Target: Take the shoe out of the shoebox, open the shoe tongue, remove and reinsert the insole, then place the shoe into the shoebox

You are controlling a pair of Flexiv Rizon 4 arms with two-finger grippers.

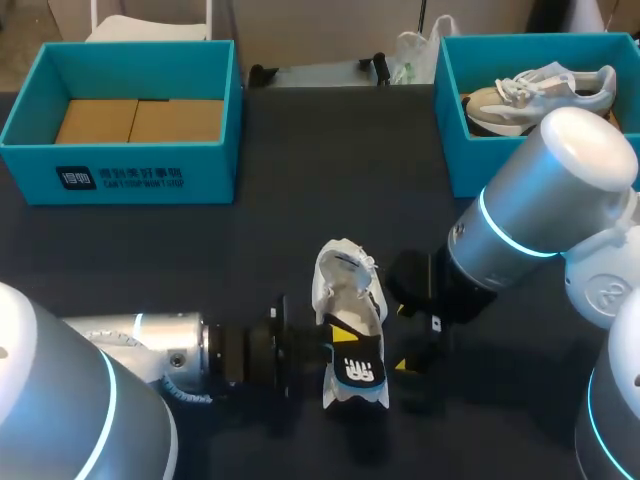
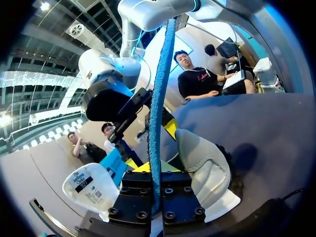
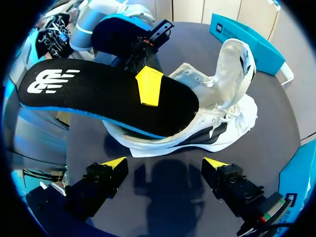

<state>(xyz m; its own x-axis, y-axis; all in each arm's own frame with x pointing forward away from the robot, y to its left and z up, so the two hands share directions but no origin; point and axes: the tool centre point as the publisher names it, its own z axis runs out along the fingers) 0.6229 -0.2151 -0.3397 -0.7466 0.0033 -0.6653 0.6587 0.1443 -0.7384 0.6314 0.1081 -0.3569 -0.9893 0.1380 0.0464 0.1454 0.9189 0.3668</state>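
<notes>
- The white shoe (image 1: 347, 288) sits on the dark surface (image 1: 300, 200) near 6 o'clock. Its toe points roughly toward 12 and its tongue is lifted. It is outside both boxes and nothing pins it down.
- My left hand (image 1: 336, 348) is clenched on the black insole (image 1: 358, 368) at the shoe's 6 o'clock end, with one yellow finger on top. The insole's front end rests at the shoe's mouth; I cannot tell how deep it reaches.
- Pushing the insole toward 12 o'clock could slide the unheld shoe along the surface instead of seating the insole.
- The thin insole looks flexible. It may buckle at the collar, or catch the tongue and fold it inward.
- My right hand (image 3: 165, 165) is released, fingers spread wide, hovering over the surface at the shoe's 3 o'clock side. An off-line approach to brace the shoe could tip it or knock the left hand.
- The shoebox (image 1: 450, 130) at 1 o'clock already holds another shoe (image 1: 530, 95), so placing this one there risks crowding.
</notes>
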